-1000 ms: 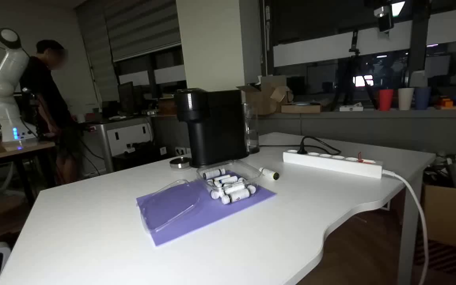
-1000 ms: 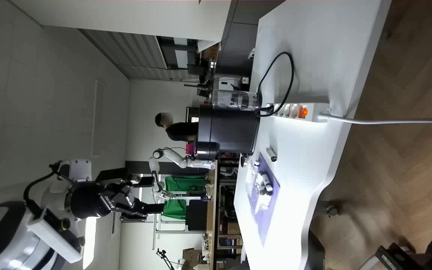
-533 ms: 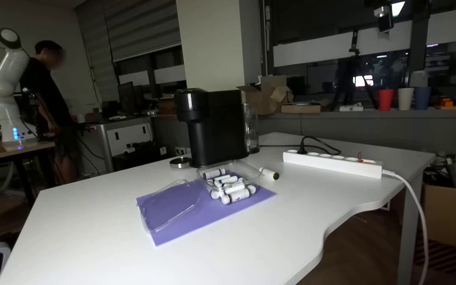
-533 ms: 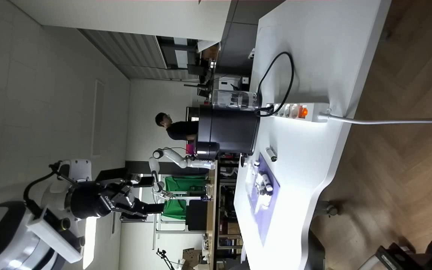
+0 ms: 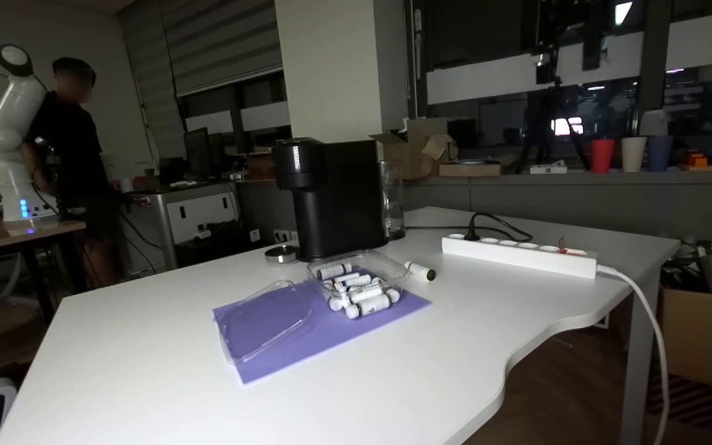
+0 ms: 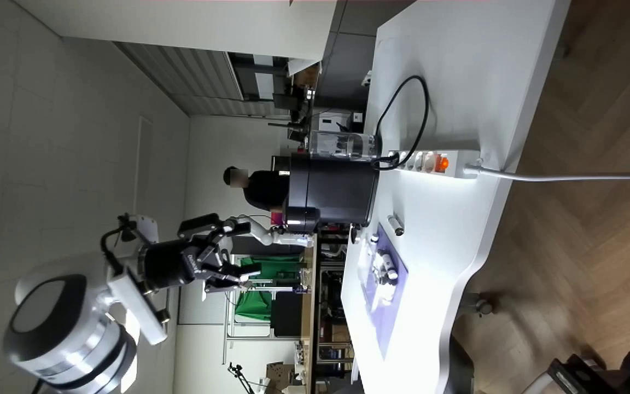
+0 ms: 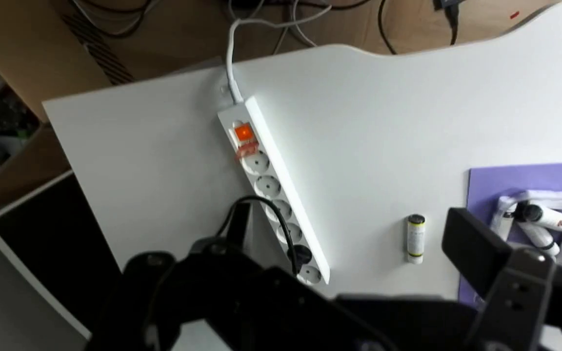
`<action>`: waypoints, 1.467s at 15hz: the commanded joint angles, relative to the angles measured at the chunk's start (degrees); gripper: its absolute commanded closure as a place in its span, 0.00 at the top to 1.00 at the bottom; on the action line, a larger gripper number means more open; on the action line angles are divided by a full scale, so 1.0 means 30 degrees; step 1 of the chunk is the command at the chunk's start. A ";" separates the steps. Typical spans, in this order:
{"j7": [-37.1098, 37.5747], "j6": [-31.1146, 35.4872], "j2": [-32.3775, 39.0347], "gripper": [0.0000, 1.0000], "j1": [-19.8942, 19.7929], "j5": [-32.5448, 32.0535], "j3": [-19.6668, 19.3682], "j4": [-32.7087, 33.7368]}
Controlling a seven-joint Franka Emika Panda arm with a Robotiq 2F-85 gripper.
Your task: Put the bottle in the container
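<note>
A loose white bottle with a dark end [image 5: 421, 271] lies on its side on the white table, beside a clear plastic container [image 5: 388, 259] that has several look-alike bottles in it. The loose bottle also shows in an exterior view [image 6: 396, 225] and in the wrist view [image 7: 415, 239]. My gripper [image 6: 248, 249] is open and empty, high above the table and apart from everything. In the wrist view my gripper [image 7: 356, 234] has its fingers wide apart, with the loose bottle seen between them, nearer the right finger. The gripper also shows at the top of an exterior view [image 5: 567, 65].
A tall black coffee machine [image 5: 347, 198] stands behind the container. A white power strip [image 5: 520, 256] with a black cable lies beside the loose bottle. A purple sheet [image 5: 306, 352] lies under the container, with a clear lid [image 5: 263, 321] on it. A person stands far back.
My gripper has moved over the table, rightward and upward in an exterior view, and stays open. The bottles and container have not moved. The person in the background has turned.
</note>
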 commanded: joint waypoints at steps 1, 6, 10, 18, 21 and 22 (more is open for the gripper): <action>-0.0602 0.2850 0.4935 1.00 0.0597 0.0010 0.0067 0.2438; 0.0667 0.4657 1.1254 1.00 0.1311 -0.0855 0.0655 0.6597; 0.0571 0.4231 1.2436 1.00 0.1780 -0.0394 0.0644 0.7279; 0.0535 0.4236 1.2930 1.00 0.1822 -0.0360 0.0639 0.7700; 0.0172 0.4959 1.3133 1.00 0.1610 -0.0209 0.0701 0.7691; 0.0067 0.5421 1.3541 1.00 0.1572 -0.0315 0.0664 0.8064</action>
